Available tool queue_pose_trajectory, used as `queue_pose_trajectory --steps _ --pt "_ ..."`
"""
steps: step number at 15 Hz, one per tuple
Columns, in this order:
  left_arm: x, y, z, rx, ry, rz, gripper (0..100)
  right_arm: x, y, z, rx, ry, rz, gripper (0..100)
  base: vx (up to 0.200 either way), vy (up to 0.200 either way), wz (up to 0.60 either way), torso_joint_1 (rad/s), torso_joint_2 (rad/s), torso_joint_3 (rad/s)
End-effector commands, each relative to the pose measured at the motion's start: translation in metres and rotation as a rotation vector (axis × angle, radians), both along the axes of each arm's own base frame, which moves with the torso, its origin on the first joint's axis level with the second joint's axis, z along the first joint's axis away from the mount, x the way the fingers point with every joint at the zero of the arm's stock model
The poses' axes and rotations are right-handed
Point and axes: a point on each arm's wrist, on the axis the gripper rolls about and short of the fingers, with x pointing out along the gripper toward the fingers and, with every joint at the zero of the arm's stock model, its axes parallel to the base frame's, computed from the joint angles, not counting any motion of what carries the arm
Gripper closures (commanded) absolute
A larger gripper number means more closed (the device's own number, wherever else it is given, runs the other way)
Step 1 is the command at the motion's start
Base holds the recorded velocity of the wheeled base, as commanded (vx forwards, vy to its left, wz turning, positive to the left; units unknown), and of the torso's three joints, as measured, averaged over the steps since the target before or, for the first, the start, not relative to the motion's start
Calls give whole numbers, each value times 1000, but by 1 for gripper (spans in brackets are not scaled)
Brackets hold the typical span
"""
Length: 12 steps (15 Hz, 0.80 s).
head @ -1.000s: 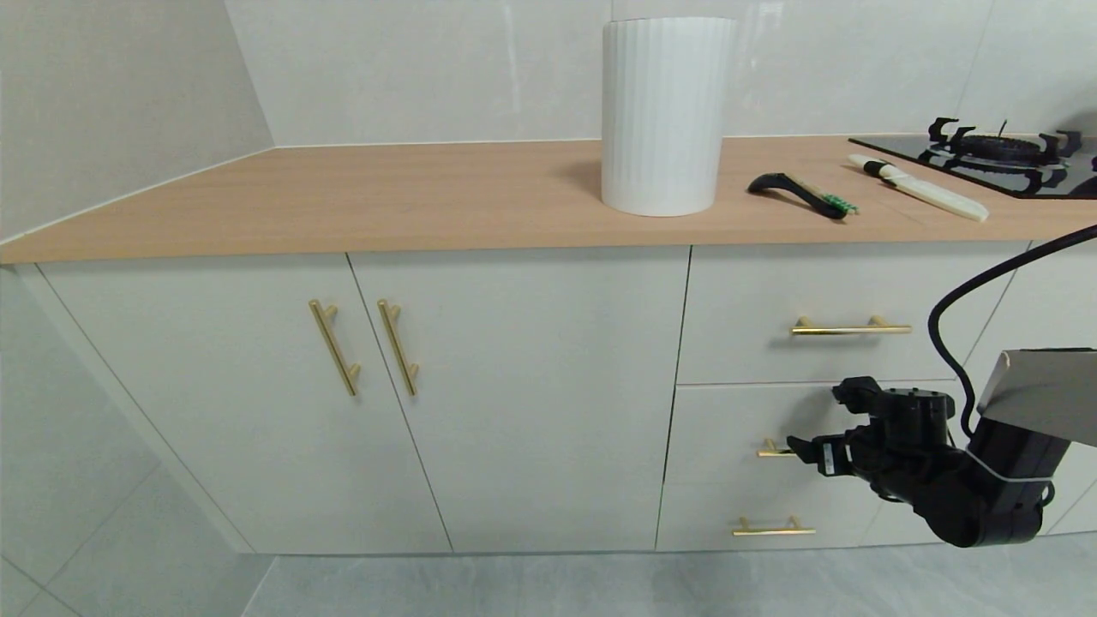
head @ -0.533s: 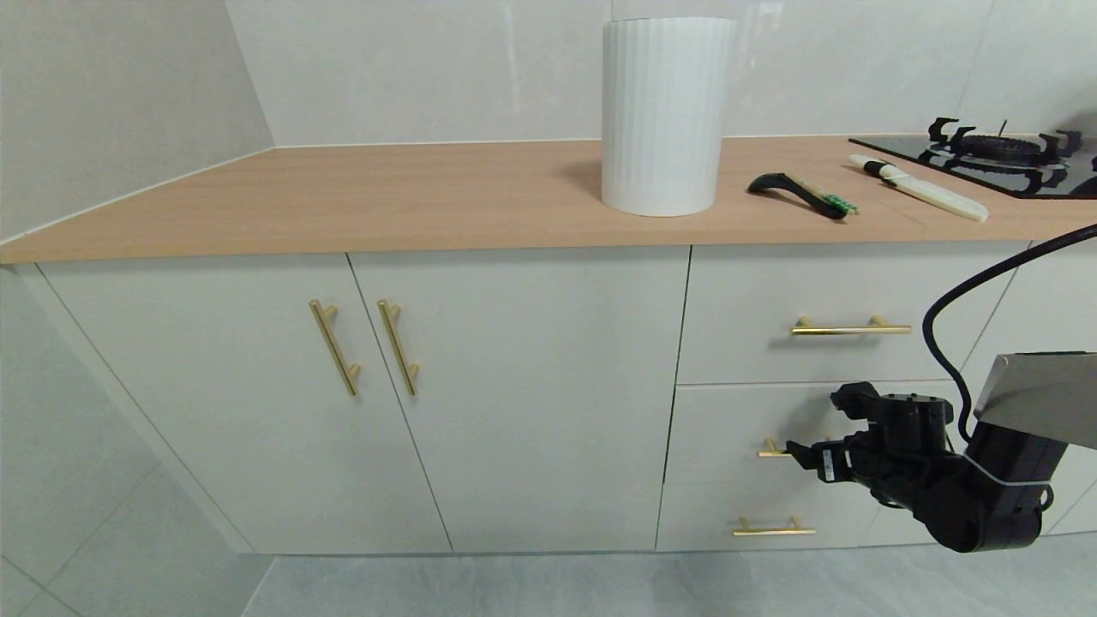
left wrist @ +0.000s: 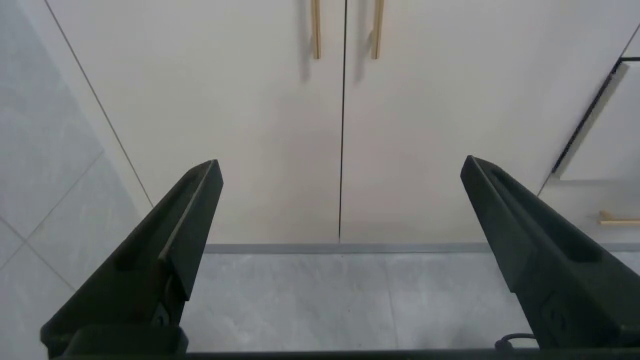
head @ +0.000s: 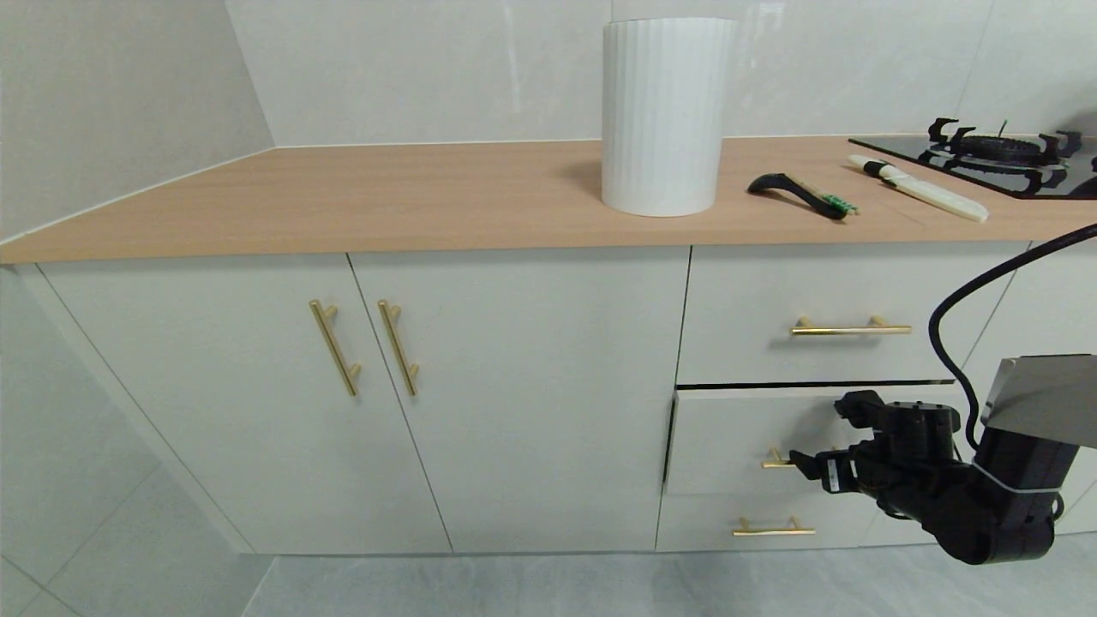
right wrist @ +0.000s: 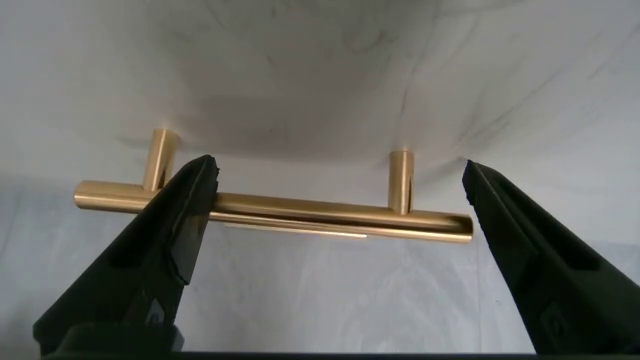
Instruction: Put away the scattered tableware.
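Up on the light wooden table [head: 386,197] two pieces lie loose: a small black curved-handled utensil with a green tip [head: 801,194], just beside the tall white ribbed cylinder [head: 664,116], and a long white knife with a black band [head: 917,187] a little farther towards the black gas hob [head: 998,154]. Neither piece touches the other.

Below them, the middle white drawer [head: 728,437] stands out a crack from the cabinet front, with a dark gap along its top and left edges. The right end effector [head: 823,433] is right at that drawer's slim gold bar handle [head: 776,464]. From the wrist, the fingers [right wrist: 170,240] are spread wide with the gold bar handle [right wrist: 300,212] running across between them; whether they touch it I can't tell.

The top drawer [head: 848,291] and the bottom drawer [head: 771,527] sit flush.

Over on the other side, the left end effector [left wrist: 340,215] hangs low with its fingers [left wrist: 170,250] wide apart and nothing between them, facing the pair of white cabinet doors [left wrist: 345,120] and the grey floor [left wrist: 340,300].
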Motion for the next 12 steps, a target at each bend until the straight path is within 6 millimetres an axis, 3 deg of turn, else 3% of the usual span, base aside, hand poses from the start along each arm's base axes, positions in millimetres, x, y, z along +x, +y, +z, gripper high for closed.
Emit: queue_pose_trajectory --steps 1,4,9,12 --pt "0 0 0 0 1 1 0 -8 0 7 -1 -6 1 0 0 0 0 0 0 0" --pt "0 0 0 0 1 0 0 -27 3 21 2 -15 14 0 0 0 0 0 0 0" --pt "0 0 0 0 1 0 0 -79 6 87 44 -125 92 0 0 0 0 0 0 0" --pt "0 0 0 0 1 1 0 -94 8 141 46 -234 108 0 0 0 0 0 0 0"
